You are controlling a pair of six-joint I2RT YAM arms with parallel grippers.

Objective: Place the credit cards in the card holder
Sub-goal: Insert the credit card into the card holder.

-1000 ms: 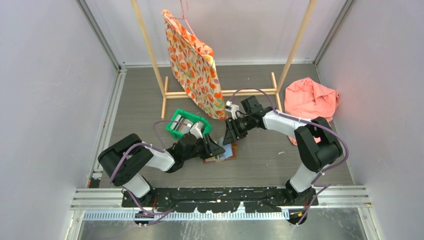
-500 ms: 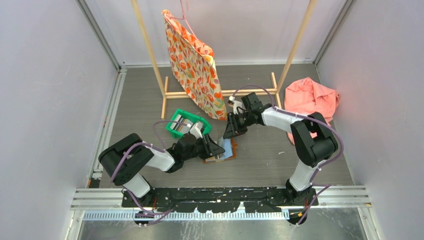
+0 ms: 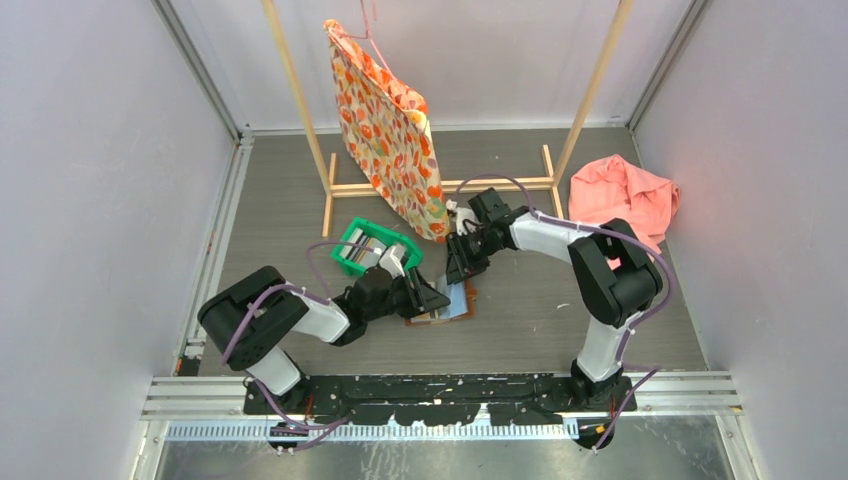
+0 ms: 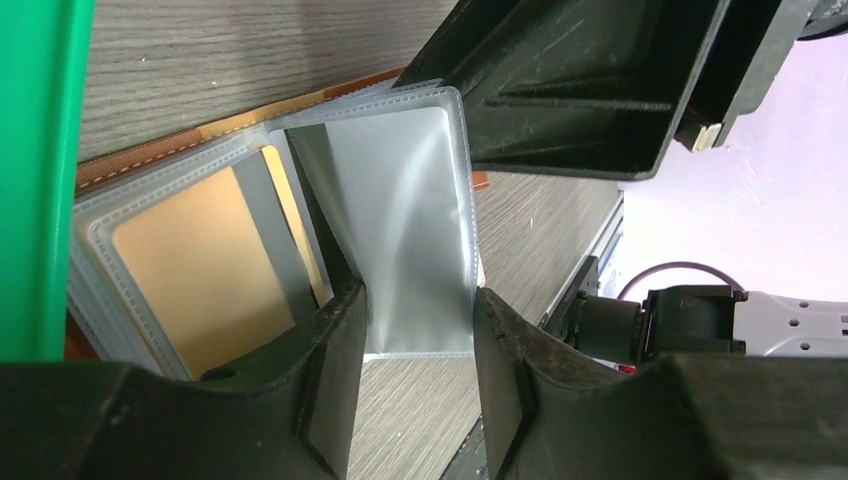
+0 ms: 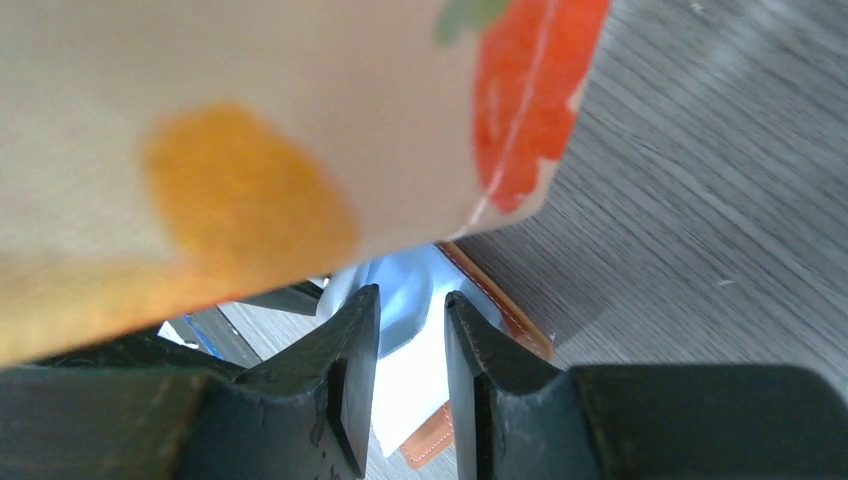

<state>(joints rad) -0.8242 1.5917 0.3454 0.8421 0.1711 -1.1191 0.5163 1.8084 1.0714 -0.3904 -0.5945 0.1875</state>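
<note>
A: Starting on the left, why is my left gripper (image 4: 415,292) parked beside the green bin (image 4: 40,170)?
B: It's keeping the card holder (image 4: 130,165) spread open on the bench (image 4: 250,60). I read it as clamped across one clear sleeve (image 4: 400,200), standing that page up so I can get at a pocket. Something silvery grey fills the sleeve, probably a card
A: And my right gripper (image 5: 408,295)?
B: Its fingers are narrowly apart and point down at the light blue card (image 5: 405,270), which lies on the holder beyond the tips. Nothing looks pinched, and I cannot tell whether the tips touch it
A: What does each camera add?
B: Only the left wrist shows the sleeves. The floral bag (image 5: 250,150) blocks half the right wrist view. Overhead I see both grippers meeting over the holder, just right of the bin
</note>
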